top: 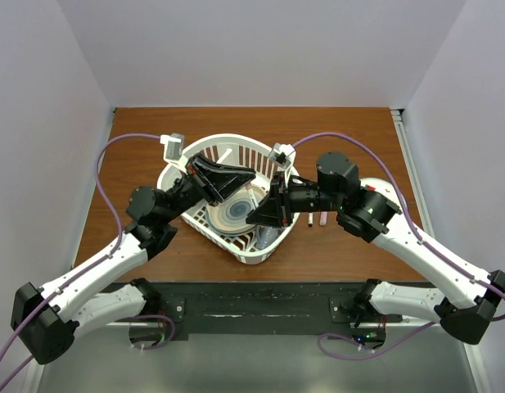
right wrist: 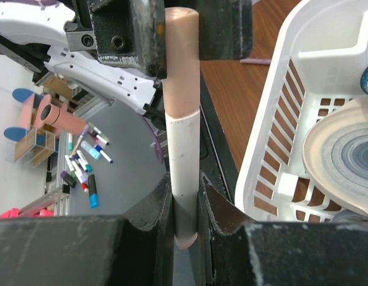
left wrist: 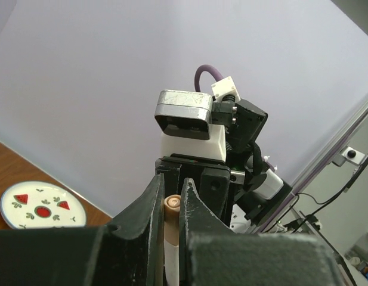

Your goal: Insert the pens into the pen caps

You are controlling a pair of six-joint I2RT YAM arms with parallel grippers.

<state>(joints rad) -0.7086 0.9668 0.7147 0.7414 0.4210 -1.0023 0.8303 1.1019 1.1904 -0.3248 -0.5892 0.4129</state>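
Right wrist view first: at 6 o'clock we see our right gripper [right wrist: 185,199] pinched narrowly around the white barrel of a pen [right wrist: 184,161], which runs straight toward 12 o'clock. Beyond it, a pinkish pen cap [right wrist: 182,95] sits over the pen's far end, clamped in the left gripper [right wrist: 184,56]. At 3 o'clock stands the white basket [right wrist: 264,155], a ringed plate [right wrist: 345,155] inside, on the wooden table [right wrist: 243,83]. From above, we find both grippers meeting over that basket.

Right pincer [right wrist: 185,199] gripping pen [right wrist: 184,143], basket [right wrist: 261,131] beside
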